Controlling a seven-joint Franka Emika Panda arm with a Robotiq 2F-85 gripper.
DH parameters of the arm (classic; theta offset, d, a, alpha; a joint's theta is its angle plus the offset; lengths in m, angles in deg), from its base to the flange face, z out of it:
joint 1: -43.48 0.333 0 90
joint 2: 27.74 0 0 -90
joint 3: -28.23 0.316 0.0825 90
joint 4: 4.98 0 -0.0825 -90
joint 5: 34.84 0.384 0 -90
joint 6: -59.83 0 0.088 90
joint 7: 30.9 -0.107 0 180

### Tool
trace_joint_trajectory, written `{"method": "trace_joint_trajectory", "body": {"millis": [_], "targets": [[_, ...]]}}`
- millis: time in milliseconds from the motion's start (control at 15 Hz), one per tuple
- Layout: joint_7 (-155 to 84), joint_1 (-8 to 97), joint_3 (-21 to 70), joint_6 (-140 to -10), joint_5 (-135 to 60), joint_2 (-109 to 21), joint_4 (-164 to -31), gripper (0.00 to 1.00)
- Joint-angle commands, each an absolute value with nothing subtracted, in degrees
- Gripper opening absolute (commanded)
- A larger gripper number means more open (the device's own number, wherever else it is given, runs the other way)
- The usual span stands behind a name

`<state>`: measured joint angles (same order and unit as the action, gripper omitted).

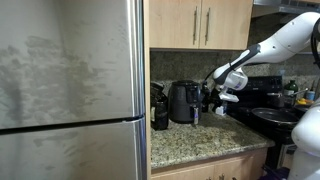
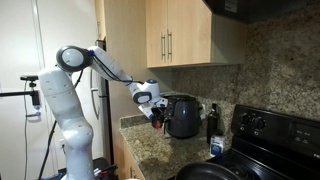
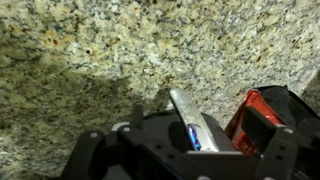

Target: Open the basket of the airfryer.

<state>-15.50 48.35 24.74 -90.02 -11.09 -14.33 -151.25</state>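
Observation:
The black glossy airfryer stands on the granite counter against the back wall and shows in both exterior views. Its basket front is flush with the body, and I can make out the handle. My gripper hangs beside the airfryer at about its upper half, close to it but apart from it. In the wrist view the jaws look spread and hold nothing. They point at the counter, with the airfryer's silver bar-shaped handle between them.
A smaller dark container stands next to the airfryer. Bottles stand between the airfryer and the black stove. A red packet lies on the granite. A steel fridge and cabinets border the counter.

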Motion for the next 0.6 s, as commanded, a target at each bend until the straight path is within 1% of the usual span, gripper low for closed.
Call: {"method": "trace_joint_trajectory", "body": {"millis": [0, 67, 133, 267, 400, 533], "targets": [[-18.37, 52.27, 30.01, -97.35, -13.34, -14.36, -153.53, 1.0], [-20.89, 52.67, 31.52, -99.09, -14.71, -15.0, -153.33, 1.0], [-19.0, 52.33, 29.0, -95.35, -13.45, -14.51, -152.23, 1.0], [-20.73, 53.45, 30.0, -95.97, -13.63, -14.53, -152.32, 1.0], [-20.42, 53.12, 29.12, -95.92, -13.58, -14.51, -152.31, 1.0], [-22.28, 52.11, 28.98, -98.01, -14.93, -18.14, -150.5, 1.0]]}}
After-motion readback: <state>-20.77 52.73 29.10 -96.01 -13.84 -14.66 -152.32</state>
